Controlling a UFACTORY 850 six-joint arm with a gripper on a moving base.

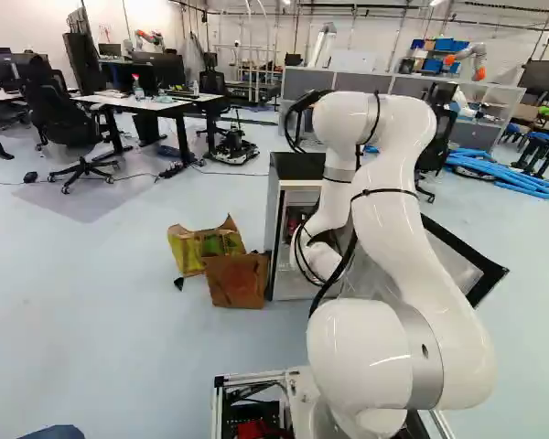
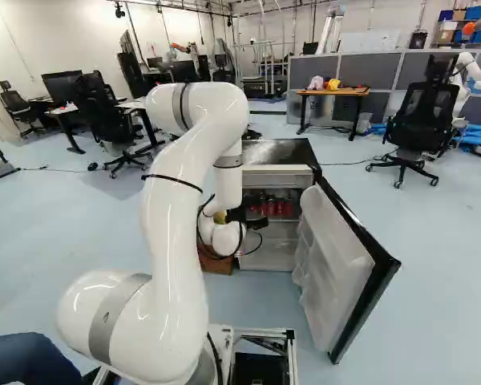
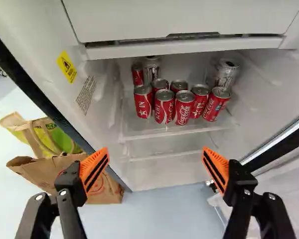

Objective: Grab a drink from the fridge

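Okay, red cans (image 3: pixel 183 107) stand on shelf (image 3: pixel 167 134) inside fridge (image 3: pixel 40 45); gripper (image 3: pixel 155 155) faces fridge, fingers wide apart, likely to straddle one. Door (image 2: pixel 341 249) hangs open beside fridge, presumably giving arm (image 2: pixel 167 216) room.

Left base view: you looked ahead and slightly down from behind and left of the arm (image 1: pixel 398 210), which partly screened the fridge (image 1: pixel 297 166). Right base view: from behind and right of the arm, you faced the inner side of the open door (image 2: pixel 329 249). Wrist view: you looked closely into the fridge, down onto the red cans (image 3: pixel 164 107). Both base views shared the fridge and brown bag (image 1: pixel 238 282), though the left one perhaps showed only a trace of the cans.
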